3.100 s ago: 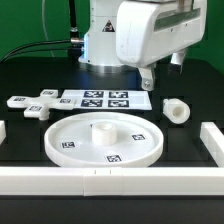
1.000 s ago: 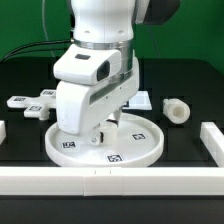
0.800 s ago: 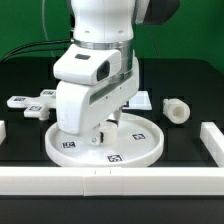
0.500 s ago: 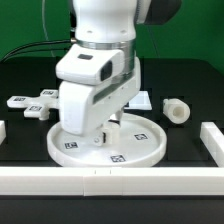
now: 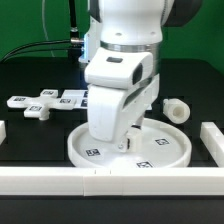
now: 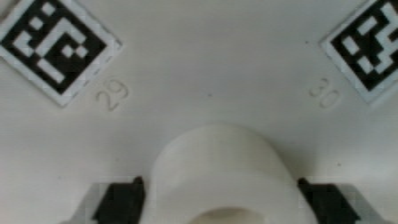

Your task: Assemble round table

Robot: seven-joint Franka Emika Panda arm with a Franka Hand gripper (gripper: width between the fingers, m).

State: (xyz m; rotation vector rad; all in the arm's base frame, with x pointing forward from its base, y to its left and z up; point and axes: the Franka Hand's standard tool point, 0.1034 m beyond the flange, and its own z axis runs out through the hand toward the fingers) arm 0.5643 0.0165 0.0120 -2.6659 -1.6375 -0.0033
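Observation:
The large round rimmed disc [image 5: 165, 152] lies flat on the black table, towards the exterior view's right. My gripper [image 5: 126, 140] is down on its middle, mostly hidden by the hand. In the wrist view my gripper [image 6: 222, 203] stands astride the central hub [image 6: 221, 165]. One dark finger [image 6: 125, 200] is against each side of it, shut on it. The disc's face [image 6: 214, 70] with two tags fills that view. The short cylindrical leg [image 5: 176, 110] lies on the exterior view's right. The cross-shaped foot [image 5: 35, 105] lies on the left.
The marker board [image 5: 72, 98] lies behind the arm, partly hidden. Long white bars run along the front [image 5: 60, 181], the right [image 5: 212, 139] and the left edge [image 5: 3, 130]. Black cables hang at the back left.
The arm came down onto the disc's hub, then moved to the exterior view's right. The disc has slid right with it. The leg and the foot have not moved.

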